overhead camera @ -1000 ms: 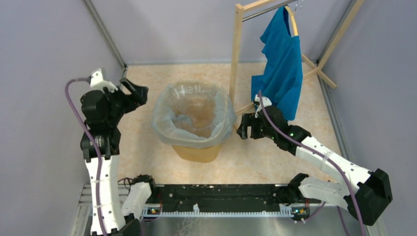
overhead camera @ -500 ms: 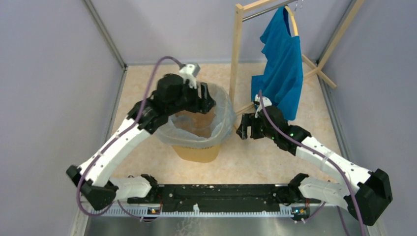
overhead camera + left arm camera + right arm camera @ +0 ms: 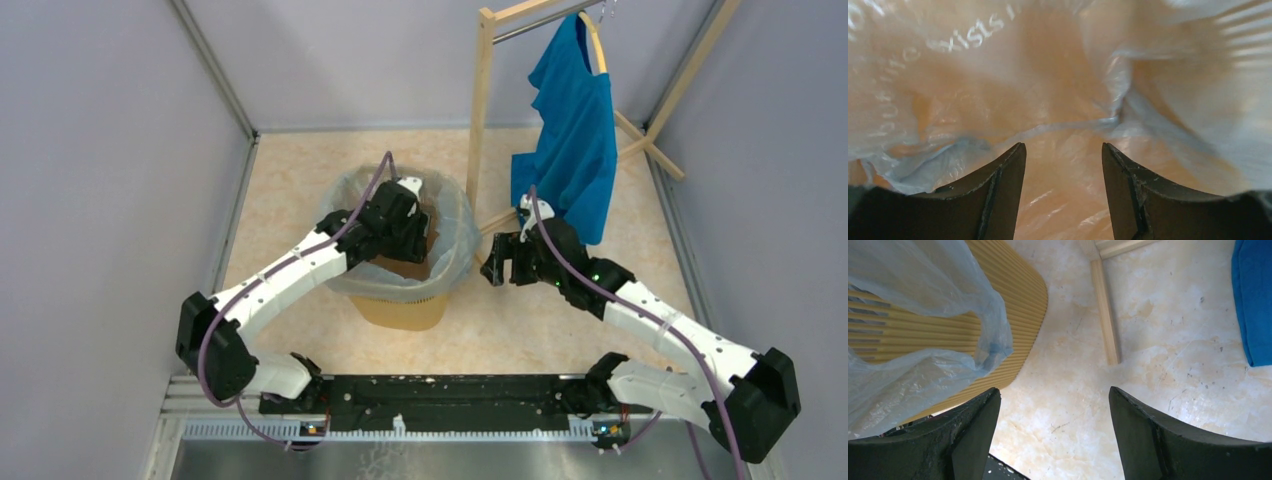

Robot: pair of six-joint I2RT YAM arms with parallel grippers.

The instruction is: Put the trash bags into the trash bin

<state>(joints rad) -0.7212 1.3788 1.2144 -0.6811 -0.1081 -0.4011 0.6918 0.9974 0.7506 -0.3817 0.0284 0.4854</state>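
One trash bag point(image 3: 1063, 100), beyond parted left jaws

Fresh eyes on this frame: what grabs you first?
A yellow-orange plastic wastebasket at centre, lined with a translucent blue-grey film bag, left gripper down inside it, open. Back right, a blue cloth shirt hangs on a wooden rack; the right gripper hovers open beside the wastebasket.

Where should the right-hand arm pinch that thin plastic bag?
Likely the loose fold of the bag hanging outside the bin, approached sideways from the right. It drapes free of the wall there, and the open right end effector sits beside it.
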